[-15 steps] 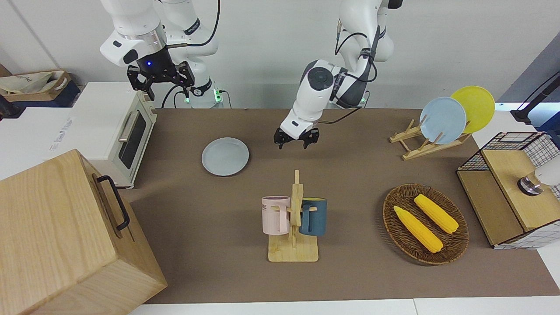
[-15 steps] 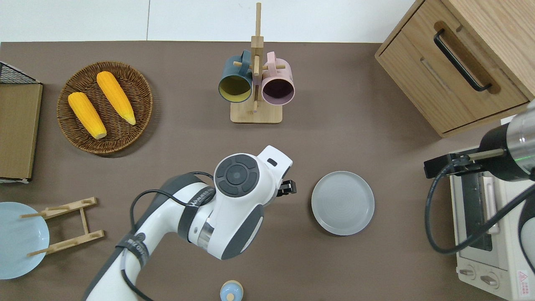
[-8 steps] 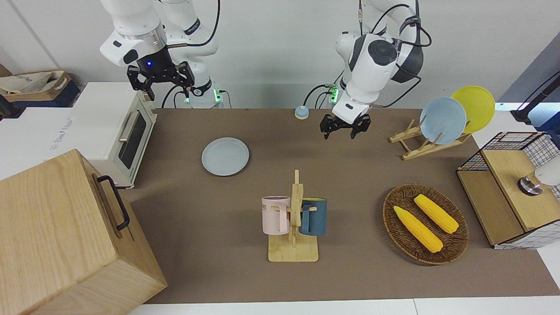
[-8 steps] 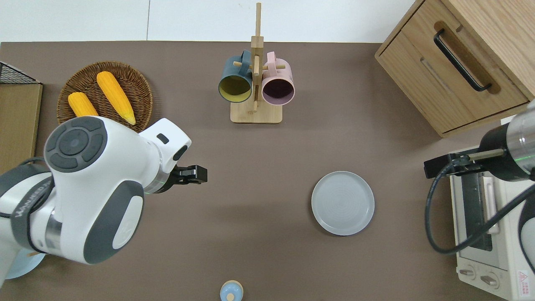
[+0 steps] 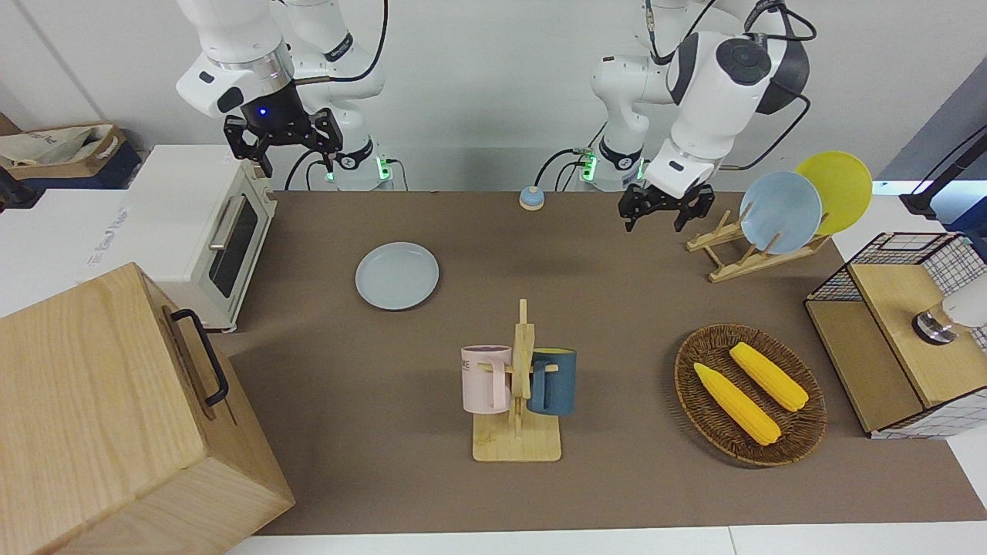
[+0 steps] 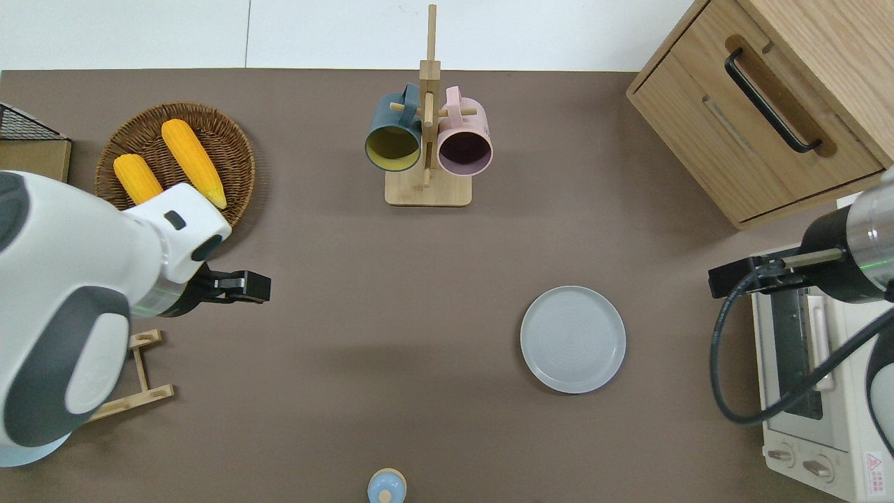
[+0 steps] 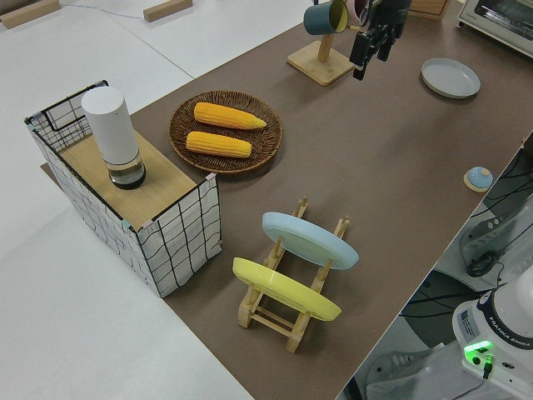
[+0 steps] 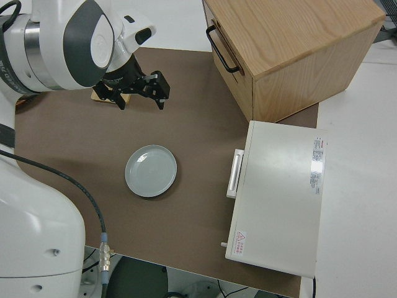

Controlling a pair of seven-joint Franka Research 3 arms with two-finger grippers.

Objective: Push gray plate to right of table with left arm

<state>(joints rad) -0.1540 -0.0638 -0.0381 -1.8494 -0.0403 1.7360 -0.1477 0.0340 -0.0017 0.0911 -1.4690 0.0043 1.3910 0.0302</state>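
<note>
Hovering my left gripper (image 5: pixel 659 210) over bare table (image 5: pixel 385 370), fingers spread, well apart from the gray plate (image 5: pixel 397 275), right arm parked.

The gray plate (image 6: pixel 573 339) is round and pale, with a plain raised rim. It lies flat on the brown table (image 6: pixel 391 279), toward the right arm's end. Nothing touches it. The left arm (image 6: pixel 77 314) is well apart from it.
</note>
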